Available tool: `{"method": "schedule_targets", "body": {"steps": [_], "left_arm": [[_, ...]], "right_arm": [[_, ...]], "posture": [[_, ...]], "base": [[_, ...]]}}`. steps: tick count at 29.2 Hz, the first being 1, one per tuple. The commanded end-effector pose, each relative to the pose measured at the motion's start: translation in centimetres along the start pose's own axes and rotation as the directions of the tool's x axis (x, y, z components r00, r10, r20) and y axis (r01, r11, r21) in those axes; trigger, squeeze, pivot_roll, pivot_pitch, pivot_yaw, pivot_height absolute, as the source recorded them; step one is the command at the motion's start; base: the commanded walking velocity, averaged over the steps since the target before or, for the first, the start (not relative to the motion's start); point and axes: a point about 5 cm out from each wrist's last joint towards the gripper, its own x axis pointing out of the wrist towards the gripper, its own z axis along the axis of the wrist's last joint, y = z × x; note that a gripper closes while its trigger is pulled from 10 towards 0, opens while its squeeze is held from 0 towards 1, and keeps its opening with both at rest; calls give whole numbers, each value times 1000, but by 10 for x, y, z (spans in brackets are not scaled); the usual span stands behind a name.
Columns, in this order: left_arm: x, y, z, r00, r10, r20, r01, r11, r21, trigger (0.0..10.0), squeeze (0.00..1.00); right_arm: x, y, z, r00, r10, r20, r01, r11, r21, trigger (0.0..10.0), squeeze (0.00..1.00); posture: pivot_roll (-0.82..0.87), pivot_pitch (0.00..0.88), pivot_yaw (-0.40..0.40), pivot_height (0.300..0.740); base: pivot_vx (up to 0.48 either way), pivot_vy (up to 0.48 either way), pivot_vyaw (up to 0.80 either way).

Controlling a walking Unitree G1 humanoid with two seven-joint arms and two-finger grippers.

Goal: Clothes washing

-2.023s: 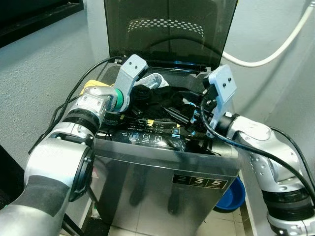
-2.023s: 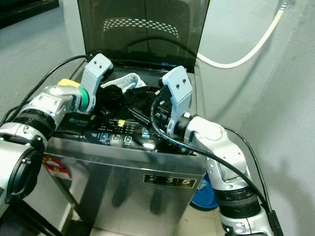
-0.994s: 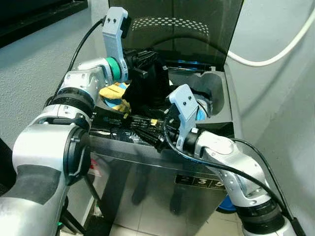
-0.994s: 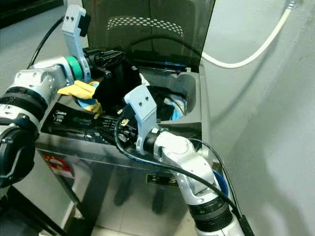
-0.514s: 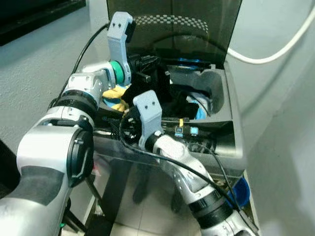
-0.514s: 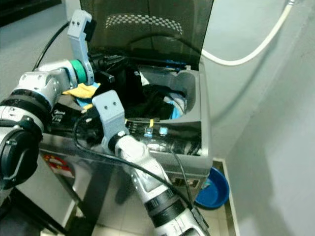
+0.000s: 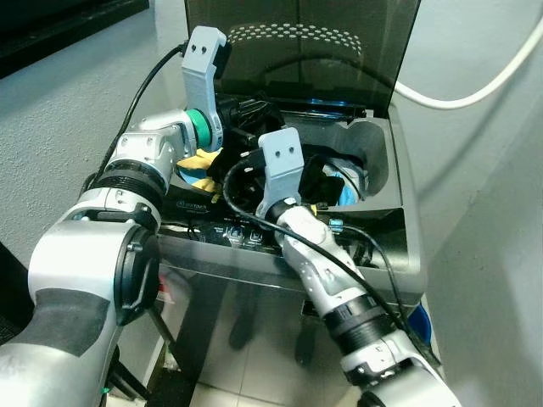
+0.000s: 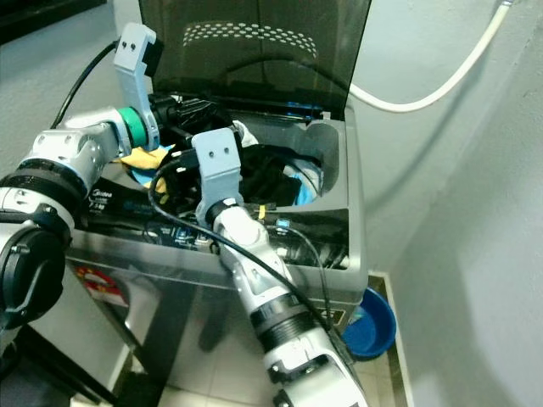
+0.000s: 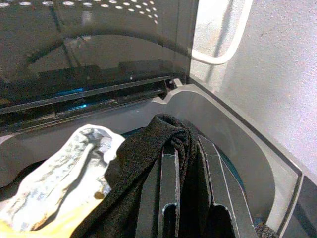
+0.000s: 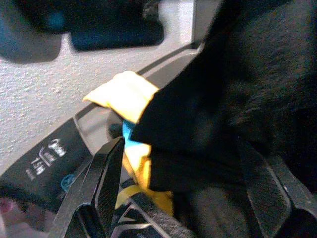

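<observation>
Left gripper [image 9: 185,198]: clamped on black garment [image 9: 148,163], over the washer's open tub.
Right gripper [image 10: 188,188]: fingers spread, against the same black cloth by the yellow cloth [image 10: 126,99].
Washing machine [image 7: 382,254]: lid [image 7: 297,51] raised.

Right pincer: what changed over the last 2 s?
It swung from the washer's right side across to the left, now beside the left pincer at the black cloth. The left pincer rose, lifting that cloth. The lid stays open.
</observation>
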Motion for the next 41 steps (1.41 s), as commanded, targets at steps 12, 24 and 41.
{"method": "schedule_targets", "body": {"steps": [12, 24, 41], "left_arm": [[0, 0, -4, 1000, 10, 12, -10, 1000, -16, 10000, 0], [-6, 7, -15, 999, 40, 13, -40, 998, -43, 10000, 0], [-57, 61, -58, 833, 505, -225, -404, 834, 377, 10000, 0]], "right_arm": [[18, -10, 8, 984, -178, 18, 174, 978, 116, 10000, 0], [4, -107, 28, 796, -604, 45, 602, 797, 44, 10000, 0], [22, -74, 43, 996, -79, 47, 84, 990, -112, 10000, 0]], "posture": [[74, 122, 83, 740], [80, 122, 68, 740], [88, 127, 84, 740]], "base": [[0, 0, 0], [0, 0, 0], [0, 0, 0]]}}
